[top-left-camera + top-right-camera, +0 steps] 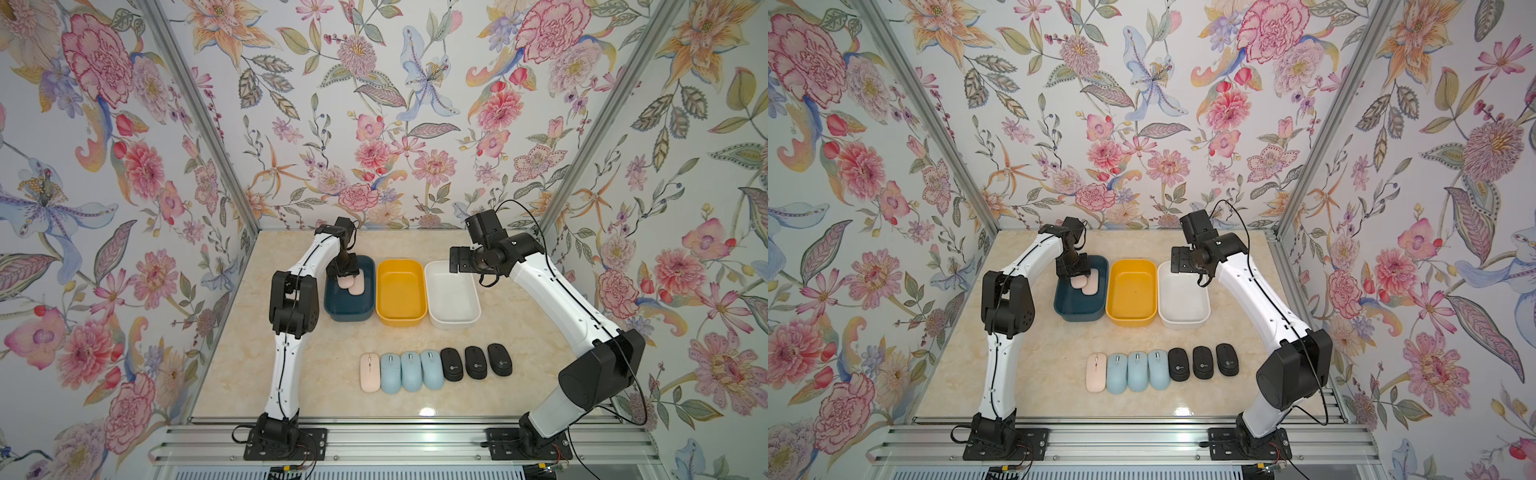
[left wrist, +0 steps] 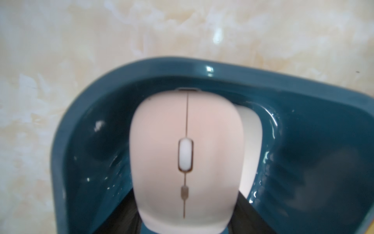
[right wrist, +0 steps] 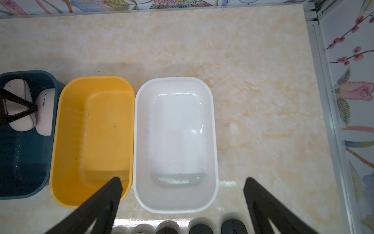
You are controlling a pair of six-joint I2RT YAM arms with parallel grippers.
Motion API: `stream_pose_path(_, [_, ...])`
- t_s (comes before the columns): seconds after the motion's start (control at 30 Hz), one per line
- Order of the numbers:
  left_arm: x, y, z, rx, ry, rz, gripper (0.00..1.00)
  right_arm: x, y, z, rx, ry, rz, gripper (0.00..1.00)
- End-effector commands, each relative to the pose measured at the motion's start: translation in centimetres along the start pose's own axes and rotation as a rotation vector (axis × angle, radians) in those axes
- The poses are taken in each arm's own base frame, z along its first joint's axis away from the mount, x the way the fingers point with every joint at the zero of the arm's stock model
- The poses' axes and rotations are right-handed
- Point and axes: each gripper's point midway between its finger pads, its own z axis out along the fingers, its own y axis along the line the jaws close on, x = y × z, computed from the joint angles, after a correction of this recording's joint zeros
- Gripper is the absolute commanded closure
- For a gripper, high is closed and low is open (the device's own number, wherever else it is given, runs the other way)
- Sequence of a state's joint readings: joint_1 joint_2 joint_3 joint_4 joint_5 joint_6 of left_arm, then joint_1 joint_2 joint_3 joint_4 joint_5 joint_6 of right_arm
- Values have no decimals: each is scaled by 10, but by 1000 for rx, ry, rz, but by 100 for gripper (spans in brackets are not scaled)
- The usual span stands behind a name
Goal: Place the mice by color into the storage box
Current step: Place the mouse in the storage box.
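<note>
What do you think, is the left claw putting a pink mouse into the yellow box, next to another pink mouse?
Wrong box. The left claw holds the pink mouse in the dark blue box, next to another pink mouse. The left wrist view shows it.

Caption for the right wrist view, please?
Open right gripper over empty yellow box and empty white box; two pink mice inside the blue box at the frame's edge.
</note>
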State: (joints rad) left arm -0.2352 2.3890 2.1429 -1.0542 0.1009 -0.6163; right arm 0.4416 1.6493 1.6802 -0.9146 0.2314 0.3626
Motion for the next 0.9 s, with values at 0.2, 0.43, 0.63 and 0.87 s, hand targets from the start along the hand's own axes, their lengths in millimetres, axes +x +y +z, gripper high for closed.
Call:
stream_pose_path(0.2, [2, 10, 15, -28, 35, 3, 34, 0, -7, -15, -4, -26, 20, 2])
stream_pose_path(0.43, [-2, 9, 1, -18, 12, 7, 18, 8, -10, -13, 3, -15, 23, 2])
stream_pose_path(0.63, [-5, 5, -35, 5, -40, 16, 19, 12, -13, -19, 0, -23, 34, 2])
stream_pose_path(0.87, [13, 8, -103, 13, -91, 36, 21, 10, -21, -26, 29, -42, 17, 1])
